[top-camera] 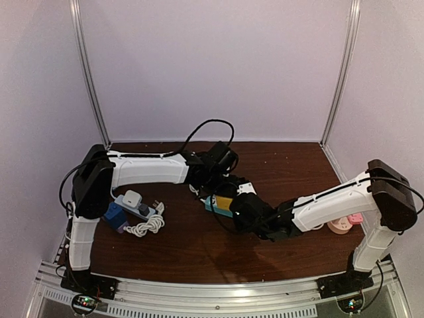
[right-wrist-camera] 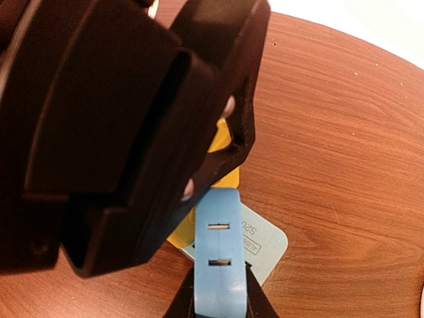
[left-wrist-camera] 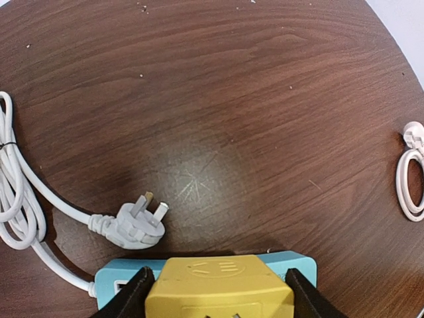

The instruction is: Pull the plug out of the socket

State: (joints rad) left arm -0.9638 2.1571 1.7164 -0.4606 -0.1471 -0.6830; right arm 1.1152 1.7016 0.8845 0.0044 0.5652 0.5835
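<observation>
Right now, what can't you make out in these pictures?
Top view: where light-blue plug meets teal-and-yellow socket, too small, crowded by the right pincer.
Left wrist view: socket's yellow middle in the left pincer, cut off by the bottom edge.
Right wrist view: most of the socket's yellow middle, behind the left pincer.

Loose plug (left-wrist-camera: pixel 136 224) on table (left-wrist-camera: pixel 232 99) beside socket (left-wrist-camera: pixel 114 273)

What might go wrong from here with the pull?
The right gripper pinches the light-blue plug, so it may slip or twist when the right gripper pulls it. The grippers are crowded together and may collide. The loose white plug lies beside the socket; its cord may drag.
</observation>
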